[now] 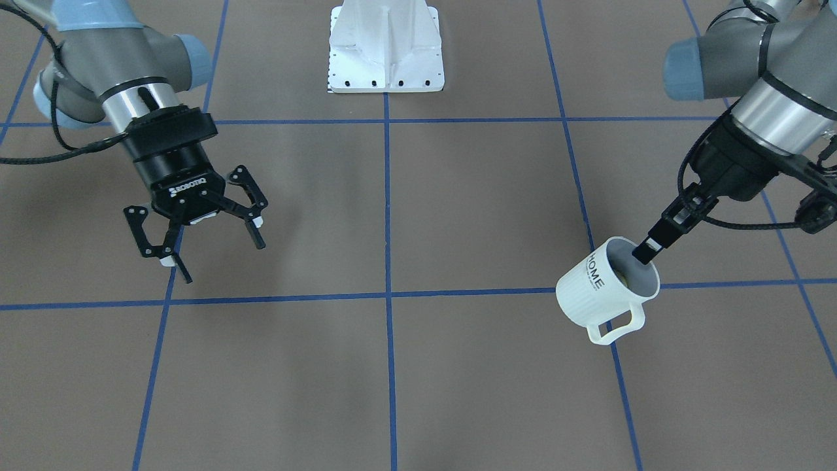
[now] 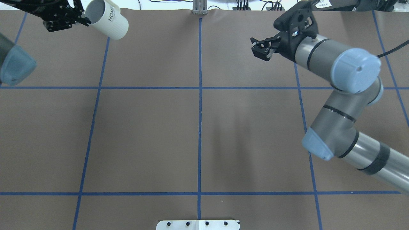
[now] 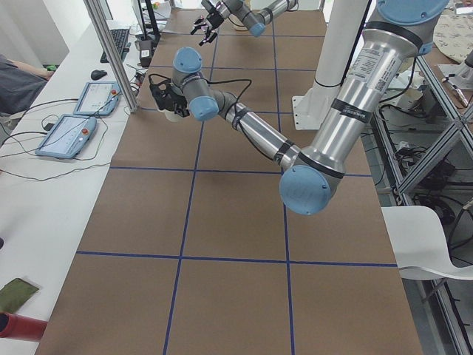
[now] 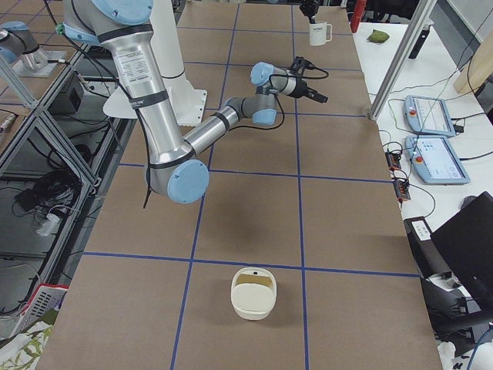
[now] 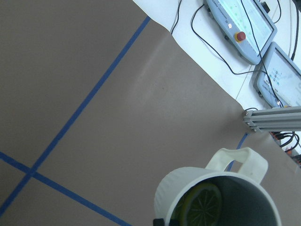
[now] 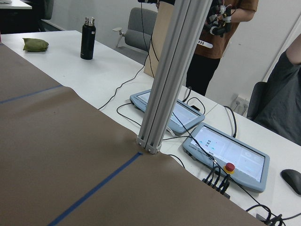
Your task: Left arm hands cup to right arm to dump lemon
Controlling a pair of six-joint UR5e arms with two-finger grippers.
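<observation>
My left gripper [image 1: 644,252] is shut on the rim of the white cup [image 1: 605,288], one finger inside its mouth. The cup is tilted and held above the table, handle down, "HOME" on its side. In the overhead view the cup [image 2: 108,22] is at the far left corner by the left gripper [image 2: 65,17]. The left wrist view shows the lemon [image 5: 202,203] slice lying inside the cup [image 5: 188,188]. My right gripper [image 1: 216,255], marked ROBOTIQ, is open and empty above the table, far from the cup. It also shows in the overhead view [image 2: 260,51].
A white base plate [image 1: 386,65] sits at the robot's edge of the table. A cream tub [image 4: 253,293] stands at the table's right end. An aluminium post [image 6: 164,80] and teach pendants [image 6: 225,153] stand past the far edge. Blue tape lines grid the brown table.
</observation>
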